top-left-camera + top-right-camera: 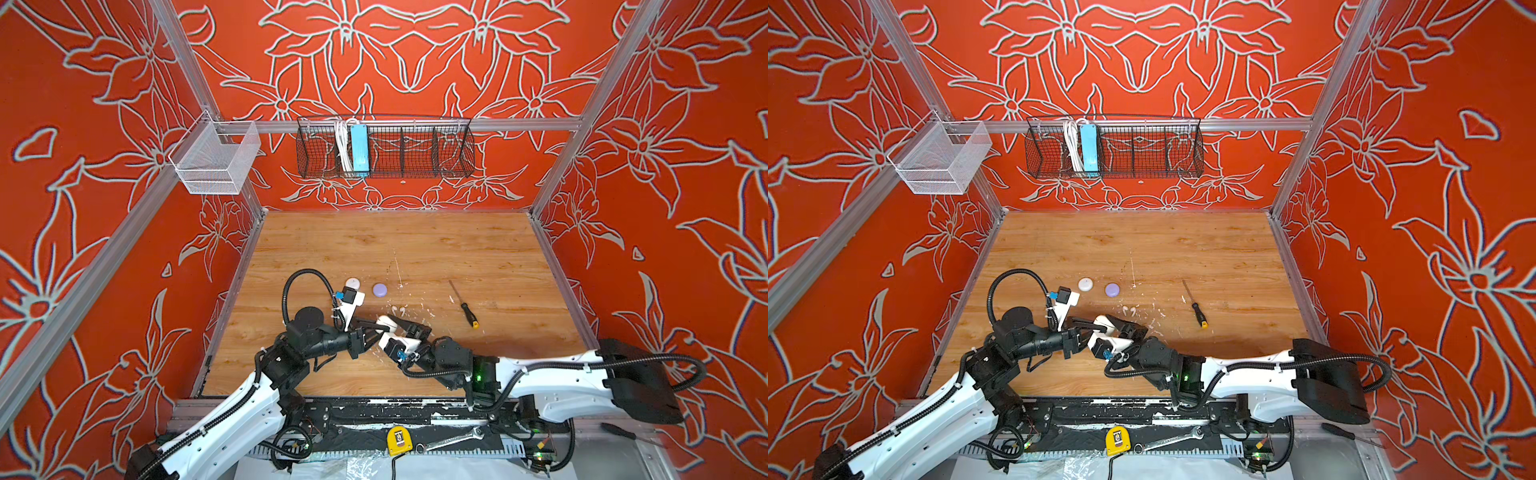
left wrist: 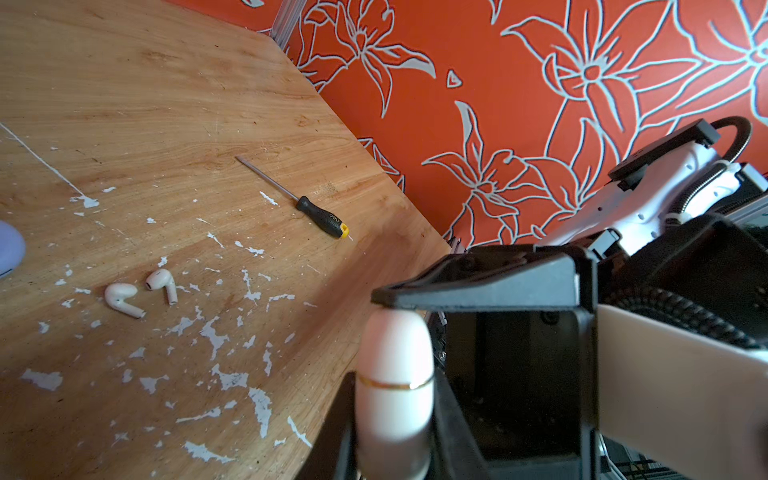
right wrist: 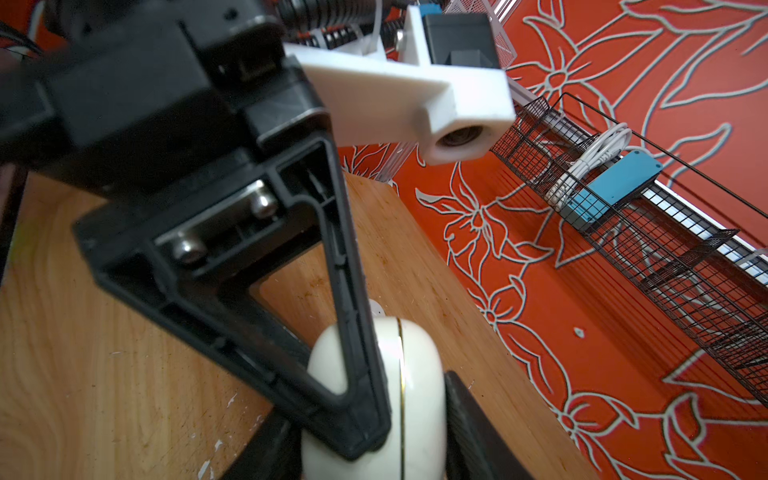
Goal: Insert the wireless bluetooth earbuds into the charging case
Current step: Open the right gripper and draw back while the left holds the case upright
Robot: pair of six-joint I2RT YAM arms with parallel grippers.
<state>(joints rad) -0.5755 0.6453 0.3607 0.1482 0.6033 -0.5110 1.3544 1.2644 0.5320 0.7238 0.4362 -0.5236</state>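
Observation:
A cream charging case [image 1: 385, 320] with a thin gold seam hangs just above the table's front middle, held from both sides. My left gripper [image 1: 379, 325] is shut on the case [image 2: 392, 374], which fills the space between its jaws. My right gripper [image 1: 395, 325] is shut on the same case [image 3: 419, 395], a jaw on each flat side. One left finger [image 3: 345, 332] crosses in front of it. Two white earbuds [image 2: 120, 299] [image 2: 164, 282] lie loose on the wood just beyond the grippers, also seen in both top views [image 1: 398, 309] [image 1: 1128, 309].
A white round case [image 1: 352, 283] and a lavender one [image 1: 379, 289] sit further back on the table. A screwdriver [image 1: 467, 309] lies to the right. White paint flecks dot the wood. A black wire basket [image 1: 453, 149] and a white mesh basket [image 1: 216, 160] hang on the walls.

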